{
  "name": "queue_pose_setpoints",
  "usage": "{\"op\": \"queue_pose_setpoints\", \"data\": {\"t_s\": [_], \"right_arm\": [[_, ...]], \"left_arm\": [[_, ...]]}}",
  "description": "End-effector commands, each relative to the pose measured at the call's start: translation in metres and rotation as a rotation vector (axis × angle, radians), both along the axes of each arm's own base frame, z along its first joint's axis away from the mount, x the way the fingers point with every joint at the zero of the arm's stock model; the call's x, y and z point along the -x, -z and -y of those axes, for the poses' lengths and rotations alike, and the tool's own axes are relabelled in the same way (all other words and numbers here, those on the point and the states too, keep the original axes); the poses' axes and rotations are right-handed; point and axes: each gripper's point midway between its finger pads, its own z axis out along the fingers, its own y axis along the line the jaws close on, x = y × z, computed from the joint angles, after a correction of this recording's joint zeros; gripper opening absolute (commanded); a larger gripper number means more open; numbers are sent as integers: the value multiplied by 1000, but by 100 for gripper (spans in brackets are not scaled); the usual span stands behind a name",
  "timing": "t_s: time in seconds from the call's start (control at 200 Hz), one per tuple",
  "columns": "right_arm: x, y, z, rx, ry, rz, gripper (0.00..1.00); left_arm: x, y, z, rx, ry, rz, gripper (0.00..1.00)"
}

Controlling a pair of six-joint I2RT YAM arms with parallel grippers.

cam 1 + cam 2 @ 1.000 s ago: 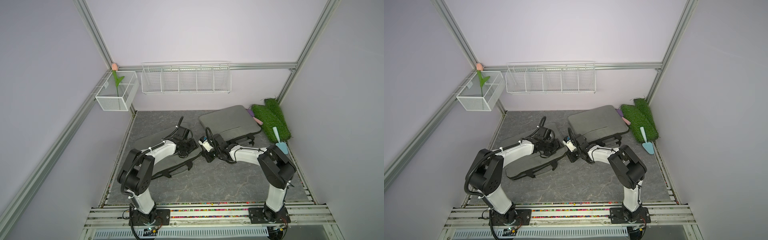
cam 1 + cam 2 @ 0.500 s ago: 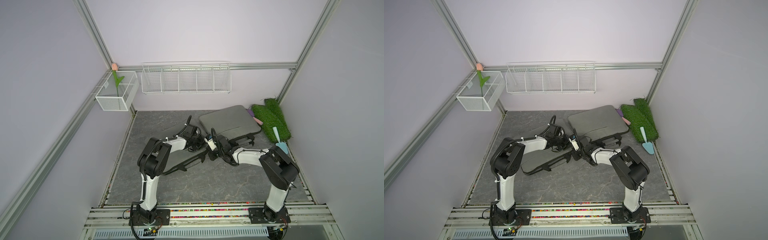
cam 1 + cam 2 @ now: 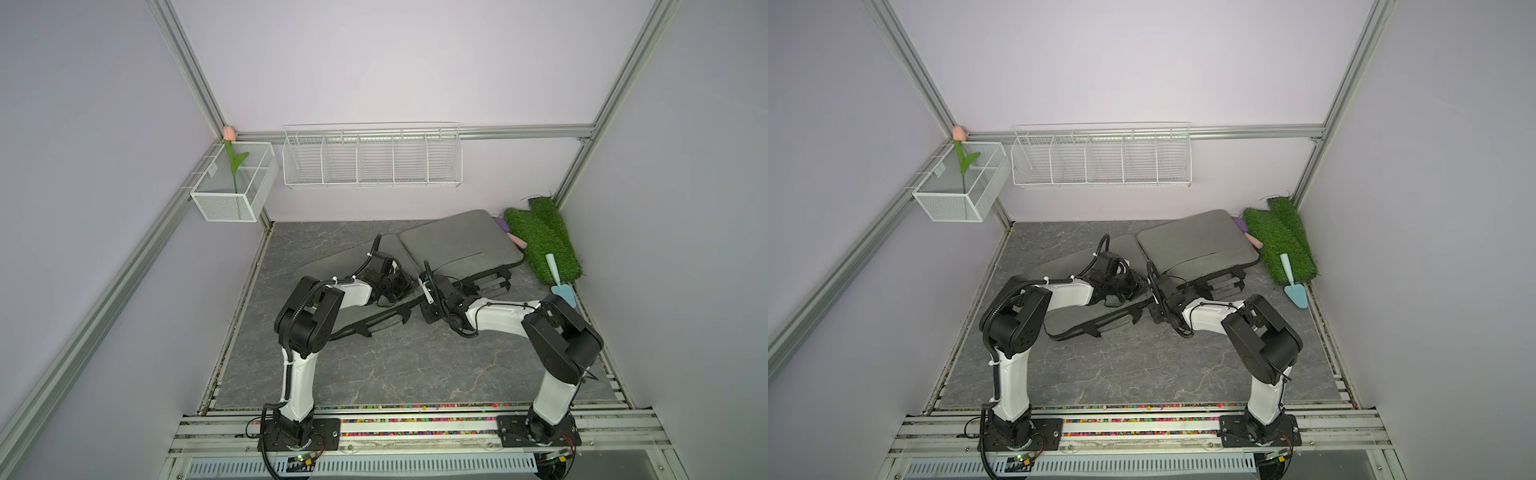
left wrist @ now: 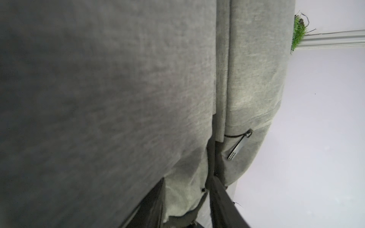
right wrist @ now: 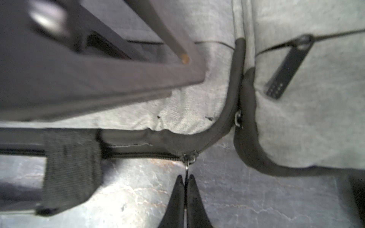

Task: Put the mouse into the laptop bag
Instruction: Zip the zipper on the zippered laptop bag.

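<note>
Low beside laptop bag (image 5: 197, 110), right pincer (image 5: 185, 177) clamps zipper pull (image 5: 186, 169).

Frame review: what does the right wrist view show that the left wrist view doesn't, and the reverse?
Only the right wrist view: the right pincer shut on the zipper pull, and a black webbing strap. Only the left wrist view: green turf, an aluminium rail, the lilac wall. Both: the grey laptop bag and its flat dotted zipper tag.
</note>
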Motion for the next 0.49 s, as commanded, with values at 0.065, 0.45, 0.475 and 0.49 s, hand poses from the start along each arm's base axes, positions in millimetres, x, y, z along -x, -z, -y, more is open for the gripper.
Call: {"op": "queue_pose_setpoints", "data": {"t_s": [0.065,0.45,0.475,0.49], "right_arm": [[14,13,14,41,14,-28,7],[19,12,21,40,12,-3,6],[19,11,20,34,11,-2,7],[19,11,20,31,10,-2,7]], "left_arm": [[2,2,-3,-34,-36,-42,39],[10,-19,38,58,12,-33,39],[11,-17,38,56,11,-39,40],[11,-15,39,55,11,-44,40]]}}
